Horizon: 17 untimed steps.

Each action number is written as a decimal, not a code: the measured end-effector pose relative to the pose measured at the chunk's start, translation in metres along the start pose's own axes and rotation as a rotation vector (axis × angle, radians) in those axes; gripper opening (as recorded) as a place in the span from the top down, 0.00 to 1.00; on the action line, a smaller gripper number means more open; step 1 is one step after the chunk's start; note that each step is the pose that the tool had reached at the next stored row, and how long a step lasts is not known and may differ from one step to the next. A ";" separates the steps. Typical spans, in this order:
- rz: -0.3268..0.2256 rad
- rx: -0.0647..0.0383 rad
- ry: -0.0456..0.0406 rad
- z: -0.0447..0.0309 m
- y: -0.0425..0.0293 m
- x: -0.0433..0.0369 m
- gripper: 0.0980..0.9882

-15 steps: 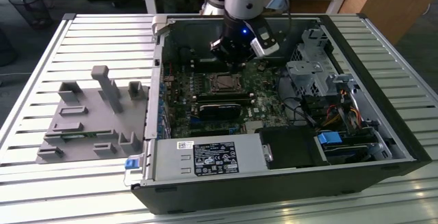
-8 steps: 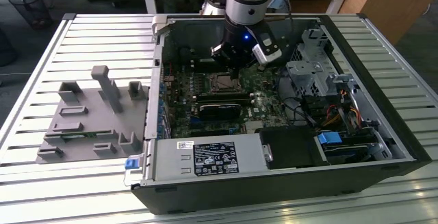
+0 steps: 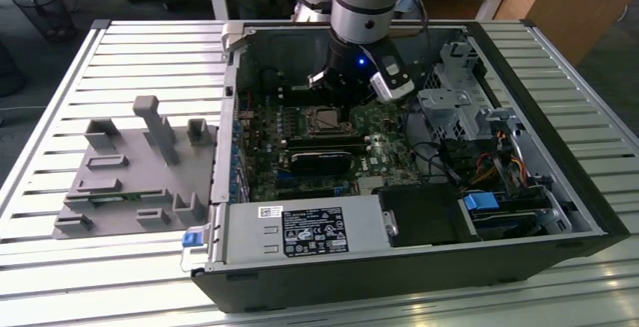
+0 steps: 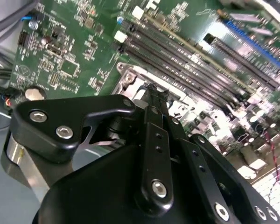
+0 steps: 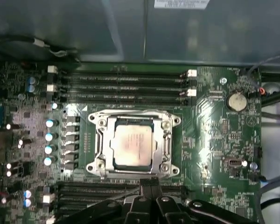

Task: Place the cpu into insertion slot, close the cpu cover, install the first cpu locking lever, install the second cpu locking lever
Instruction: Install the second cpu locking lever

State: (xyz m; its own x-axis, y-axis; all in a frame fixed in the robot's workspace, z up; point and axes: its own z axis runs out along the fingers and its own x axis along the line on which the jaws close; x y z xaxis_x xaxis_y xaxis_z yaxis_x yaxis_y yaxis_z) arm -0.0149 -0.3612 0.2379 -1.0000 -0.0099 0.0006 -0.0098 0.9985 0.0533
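- One cpu (image 5: 133, 145) is all you have here. It lies flat in the single insertion slot (image 5: 94, 167), silver top up, in the middle of the motherboard (image 5: 214, 140).
- One cpu cover (image 5: 133, 116) appears to lie down around the chip, its window framing the metal top. I cannot tell from these views whether either locking lever is latched.
- One gripper (image 5: 149, 185) hangs just beside the socket's edge. Its two fingers are pressed together with nothing between them, and in the second wrist view the gripper (image 4: 151, 93) tips sit low over the socket's corner.
- Four long memory slots (image 5: 121, 88), by my count, run along the far side of the socket, and more lie under the gripper. One coin battery (image 5: 236, 100) sits well apart.
- Your main risk is a slipping fingertip. If it skids off a thin lever, it could strike the chip, the cover or the nearby slots.
- A second risk is an unseated chip. Pressing the cover down on it could bend the pins.
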 end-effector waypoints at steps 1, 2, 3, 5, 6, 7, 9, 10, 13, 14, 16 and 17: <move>0.000 0.000 0.0000 0.0000 -0.0014 0.0005 0.97; 0.000 0.000 -0.0001 0.0001 -0.0022 0.0015 0.97; 0.000 0.000 0.0000 0.0002 -0.0025 0.0032 0.97; 0.000 0.000 -0.0001 0.0004 -0.0025 0.0079 0.97; 0.000 0.000 0.0000 0.0003 -0.0030 0.0093 0.97; 0.000 0.000 0.0000 0.0004 -0.0041 0.0102 0.97; 0.000 0.000 0.0000 0.0004 -0.0065 0.0121 0.97; 0.000 0.000 0.0000 0.0004 -0.0074 0.0135 0.97; 0.000 0.000 -0.0001 0.0009 -0.0082 0.0197 0.97; 0.000 0.000 -0.0001 0.0012 -0.0082 0.0221 0.97; 0.000 0.000 -0.0001 0.0030 -0.0083 0.0258 0.97; 0.000 0.000 0.0000 0.0048 -0.0083 0.0268 0.97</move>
State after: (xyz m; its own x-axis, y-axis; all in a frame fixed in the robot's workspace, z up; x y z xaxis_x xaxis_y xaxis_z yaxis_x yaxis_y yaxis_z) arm -0.0416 -0.3695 0.2327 -1.0000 -0.0099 0.0006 -0.0099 0.9985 0.0533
